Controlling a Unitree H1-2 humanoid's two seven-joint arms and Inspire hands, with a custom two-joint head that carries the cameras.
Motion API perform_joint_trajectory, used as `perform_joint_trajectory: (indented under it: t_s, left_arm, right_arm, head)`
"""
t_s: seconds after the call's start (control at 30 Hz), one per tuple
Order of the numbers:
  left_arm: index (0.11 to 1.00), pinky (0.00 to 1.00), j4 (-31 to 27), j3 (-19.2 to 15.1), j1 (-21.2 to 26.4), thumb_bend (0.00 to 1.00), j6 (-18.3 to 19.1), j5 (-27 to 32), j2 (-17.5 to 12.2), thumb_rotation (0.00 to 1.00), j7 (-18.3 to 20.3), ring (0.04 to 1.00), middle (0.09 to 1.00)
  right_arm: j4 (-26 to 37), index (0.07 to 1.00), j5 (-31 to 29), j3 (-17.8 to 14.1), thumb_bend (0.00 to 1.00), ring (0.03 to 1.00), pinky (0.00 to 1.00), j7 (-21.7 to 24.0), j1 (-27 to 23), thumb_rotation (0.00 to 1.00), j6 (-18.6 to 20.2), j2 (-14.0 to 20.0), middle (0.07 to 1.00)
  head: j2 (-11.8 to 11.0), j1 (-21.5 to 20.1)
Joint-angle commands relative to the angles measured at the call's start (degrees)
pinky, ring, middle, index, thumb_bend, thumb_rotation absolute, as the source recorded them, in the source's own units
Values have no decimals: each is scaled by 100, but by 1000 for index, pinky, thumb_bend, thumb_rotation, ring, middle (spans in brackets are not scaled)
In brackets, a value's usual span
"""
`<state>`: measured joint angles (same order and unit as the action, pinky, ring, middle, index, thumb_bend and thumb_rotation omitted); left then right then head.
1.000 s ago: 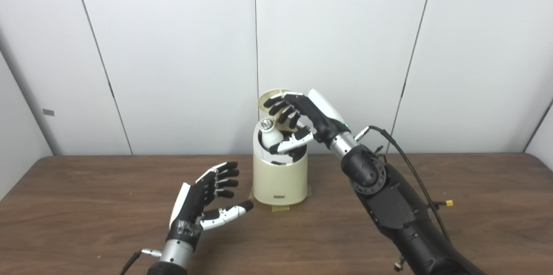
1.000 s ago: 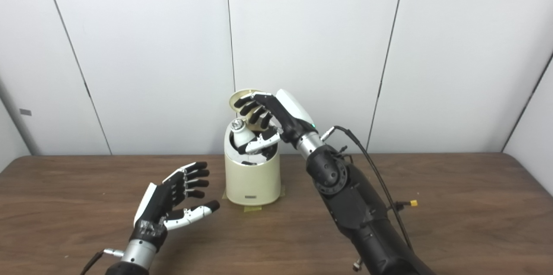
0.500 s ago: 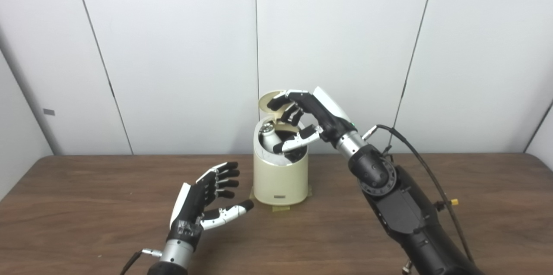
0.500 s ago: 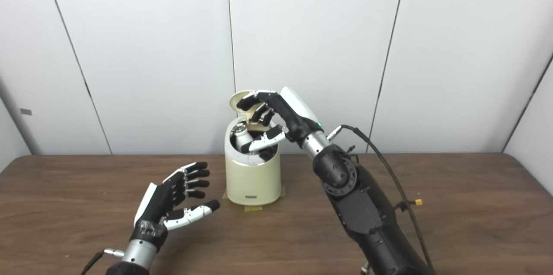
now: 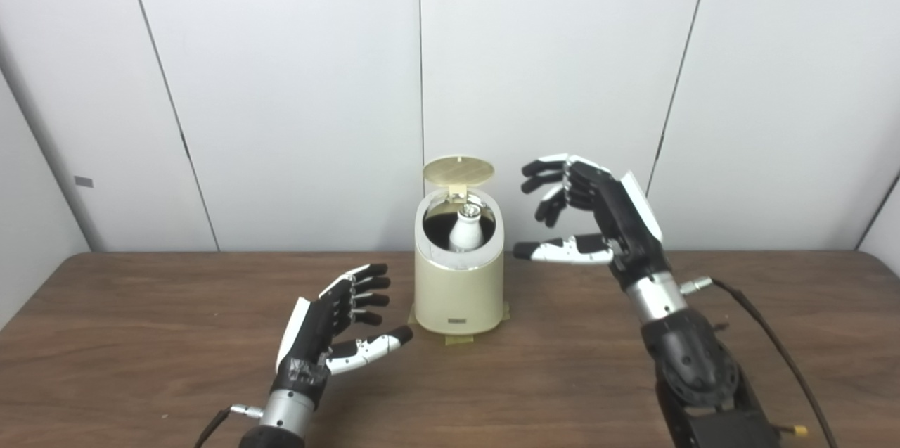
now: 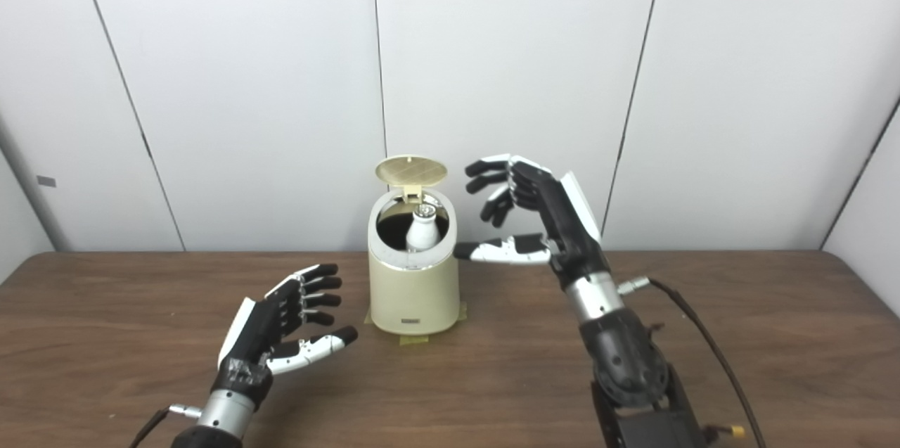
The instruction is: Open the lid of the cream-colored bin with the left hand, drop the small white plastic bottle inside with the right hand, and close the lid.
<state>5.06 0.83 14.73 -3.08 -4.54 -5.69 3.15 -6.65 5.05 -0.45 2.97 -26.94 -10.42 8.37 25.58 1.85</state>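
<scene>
The cream-colored bin (image 5: 458,293) stands on the table at the middle, its round lid (image 5: 458,171) tipped up and open at the back. The small white plastic bottle (image 5: 465,230) stands upright inside the bin, its silver cap showing through the opening; it also shows in the right eye view (image 6: 422,231). My right hand (image 5: 594,216) is open and empty, raised just right of the bin's top, apart from it. My left hand (image 5: 337,318) is open and empty, low over the table to the left of the bin, fingers pointing toward it.
The brown wooden table (image 5: 140,335) runs the full width. Strips of tape (image 5: 460,339) hold the bin's base to it. White wall panels stand close behind the bin. A black cable (image 5: 780,349) trails from my right forearm.
My right hand let go of the bottle, which dropped into the bin, and pulled back to the right with fingers spread. The left hand stayed still.
</scene>
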Motion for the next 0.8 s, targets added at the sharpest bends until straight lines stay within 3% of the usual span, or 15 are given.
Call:
perform_joint_trajectory:
  t_s: [0.0, 0.1, 0.27, 0.43, 0.53, 0.7, 0.77]
  left_arm:
    - [813, 620, -207, -1, 188, 742, -108, 47, -17, 76, 24, 719, 777]
    - [810, 627, -227, 2, 177, 742, -90, 72, -26, 66, 24, 715, 775]
    - [810, 630, -291, -16, 137, 745, -58, 118, -44, 76, 35, 721, 778]
    - [812, 624, -429, -38, 104, 759, -44, 82, -76, 123, 16, 719, 780]
    - [820, 636, -558, -60, 228, 784, 36, 72, -172, 186, 58, 750, 805]
    - [837, 671, -721, -16, 849, 872, 380, -221, -551, 308, 219, 791, 860]
    - [875, 700, -691, 7, 1195, 900, 516, -260, -684, 323, 299, 853, 908]
  right_arm:
    - [48, 714, -342, -83, 807, 492, 408, 145, -78, 148, -77, 96, 680]
    - [-84, 800, -744, -132, 861, 626, 554, 368, 174, 231, 24, 105, 780]
    - [-320, 844, -1127, -145, 901, 717, 638, 556, 431, 280, -198, 6, 853]
    - [-610, 852, -1079, -125, 884, 721, 615, 522, 527, 291, -565, -82, 856]
    - [-632, 851, -1205, -150, 907, 718, 597, 540, 615, 306, -516, -174, 858]
    - [-431, 842, -1198, -186, 882, 716, 593, 409, 768, 253, -292, -331, 855]
    - [-377, 835, -1194, -213, 886, 715, 602, 360, 806, 231, -233, -388, 846]
  head:
    - [16, 3]
    - [29, 53]
    - [47, 157]
    - [46, 208]
    - [35, 208]
    - [7, 190]
    - [-12, 168]
